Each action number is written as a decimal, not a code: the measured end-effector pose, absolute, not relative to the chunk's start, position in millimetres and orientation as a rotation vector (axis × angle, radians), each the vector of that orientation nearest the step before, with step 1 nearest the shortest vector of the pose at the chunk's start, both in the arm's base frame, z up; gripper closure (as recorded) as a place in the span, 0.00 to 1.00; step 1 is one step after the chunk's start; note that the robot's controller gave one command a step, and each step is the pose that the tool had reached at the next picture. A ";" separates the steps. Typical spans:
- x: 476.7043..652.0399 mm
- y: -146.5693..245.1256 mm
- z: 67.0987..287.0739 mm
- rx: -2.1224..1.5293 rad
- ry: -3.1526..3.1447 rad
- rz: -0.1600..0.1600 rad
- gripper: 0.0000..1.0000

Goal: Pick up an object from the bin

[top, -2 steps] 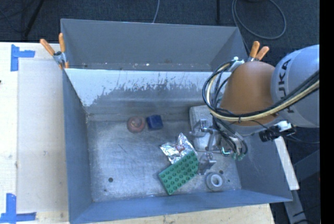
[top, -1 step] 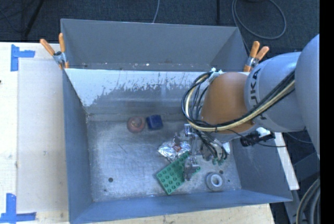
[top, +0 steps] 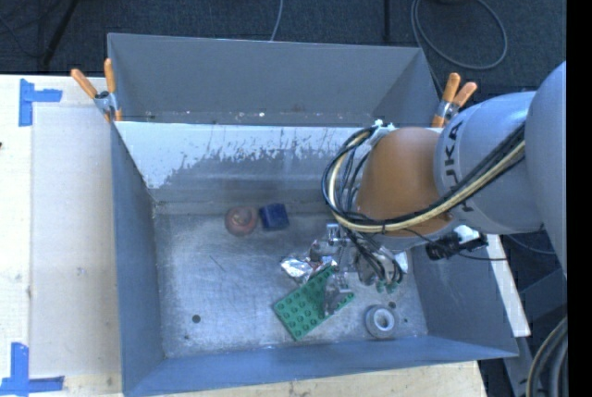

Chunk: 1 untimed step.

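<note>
With the arm coming in from the right and its orange-covered wrist pitched down over the front-right floor of the bin point(top: 231, 99), the gripper point(top: 339, 264) sits low at the upper corner of a green studded building plate point(top: 303, 312); plate lies tilted, apparently touching the gripper; crumpled silver foil point(top: 296, 267) just left of it; grey ring point(top: 379, 322) near, front-right; blue cube point(top: 273, 217) and reddish-brown round piece point(top: 241, 220) side by side, further back; cables and wrist hide the tool end; can't tell open or closed.

Bin floor point(top: 194, 284) front-left free; green plate point(top: 305, 307), foil point(top: 296, 267) crowd right.
</note>
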State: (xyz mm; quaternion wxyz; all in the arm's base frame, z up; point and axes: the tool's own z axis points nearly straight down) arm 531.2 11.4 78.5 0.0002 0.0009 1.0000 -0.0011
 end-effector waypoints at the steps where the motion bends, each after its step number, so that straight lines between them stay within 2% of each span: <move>1: 516.7 9.4 190.9 -0.004 3.135 0.000 1.00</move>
